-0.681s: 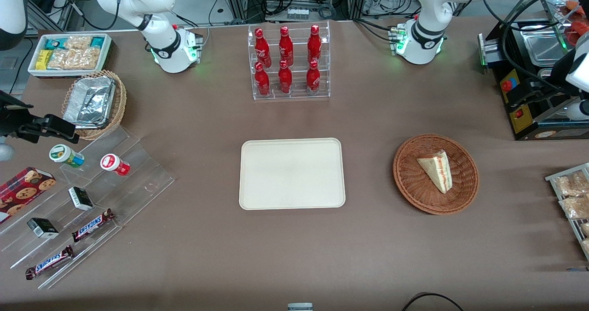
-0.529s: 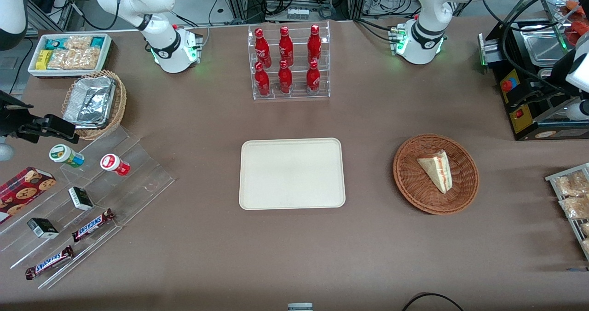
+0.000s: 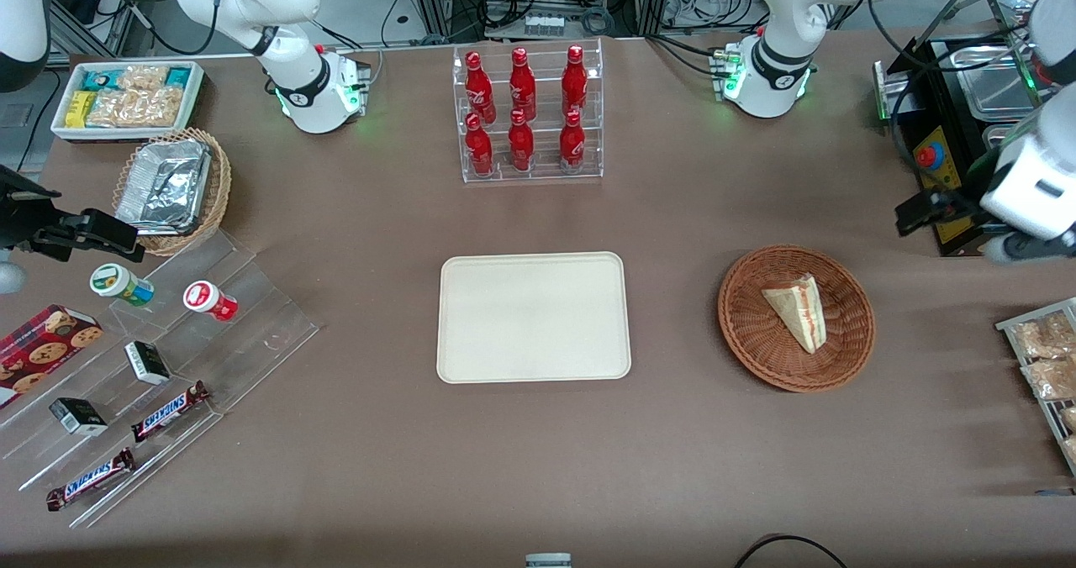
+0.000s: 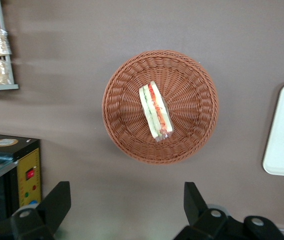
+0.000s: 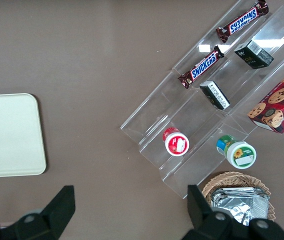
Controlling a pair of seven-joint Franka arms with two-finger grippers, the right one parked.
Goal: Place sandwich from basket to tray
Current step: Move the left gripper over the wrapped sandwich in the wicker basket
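I see the sandwich [image 3: 797,311] lying in the round woven basket [image 3: 748,333], a wrapped triangular wedge with red and green layers along its edge. The flat cream tray [image 3: 533,316] with rounded corners sits well apart from the basket, toward the parked arm's end of the table, with nothing on it. My gripper [image 4: 127,205] hangs high above the brown table, fingers [image 4: 57,202] spread wide and holding nothing. From the wrist camera, the basket [image 4: 191,130] and sandwich [image 4: 155,110] lie below, off from between the fingertips. A clear rack of red bottles [image 3: 525,114] stands farther from the front camera than the tray.
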